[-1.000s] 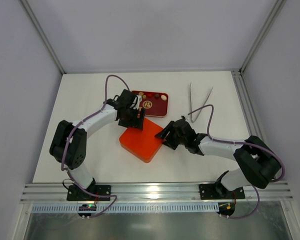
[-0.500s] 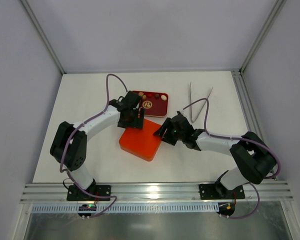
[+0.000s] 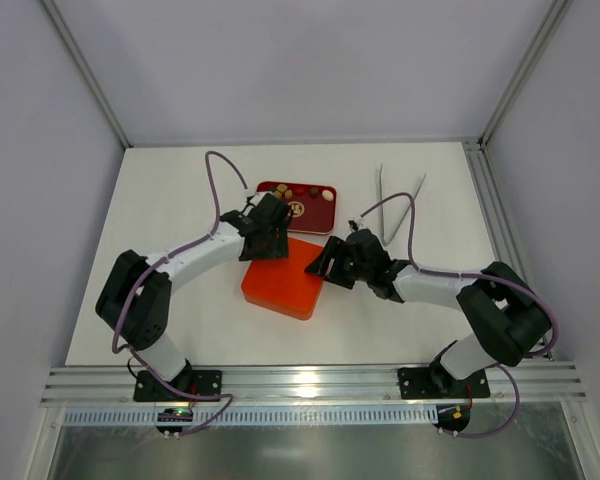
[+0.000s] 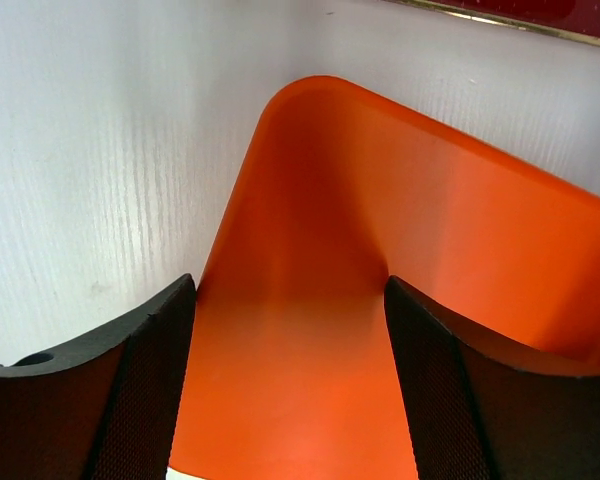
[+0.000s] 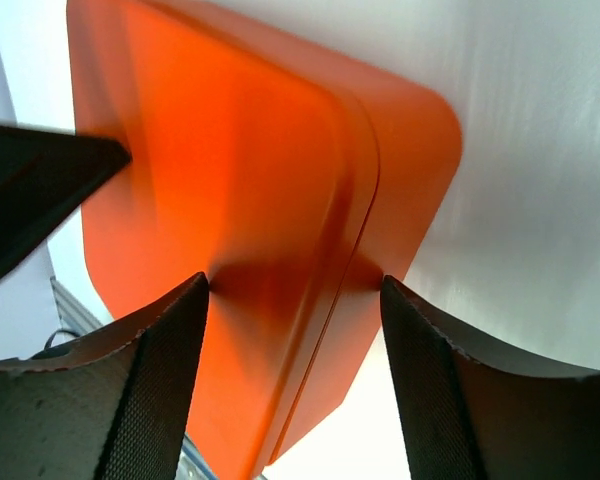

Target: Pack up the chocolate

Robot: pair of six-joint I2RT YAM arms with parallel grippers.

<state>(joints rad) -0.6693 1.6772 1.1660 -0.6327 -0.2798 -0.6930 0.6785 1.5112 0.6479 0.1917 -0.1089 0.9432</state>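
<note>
The chocolate (image 3: 284, 190) shows as a few small tan, cream and dark pieces on the dark red tray (image 3: 332, 222) at the back of the table. The orange box (image 3: 280, 285) lies closed in front of the tray. My left gripper (image 3: 268, 243) is open, its tips against the box's far edge, and the box (image 4: 380, 250) fills the gap between the jaws (image 4: 290, 290). My right gripper (image 3: 327, 266) is open at the box's right corner, straddling the lid seam (image 5: 292, 283). No chocolate is in either gripper.
A pair of metal tweezers (image 3: 400, 205) lies at the back right of the white table. In the right wrist view a dark finger of the left gripper (image 5: 30, 190) shows across the box (image 5: 230, 170). The aluminium rail (image 3: 310, 385) runs along the near edge.
My left gripper has moved right and down onto the box's far edge. My right gripper is still at its right corner. The box has turned slightly.
</note>
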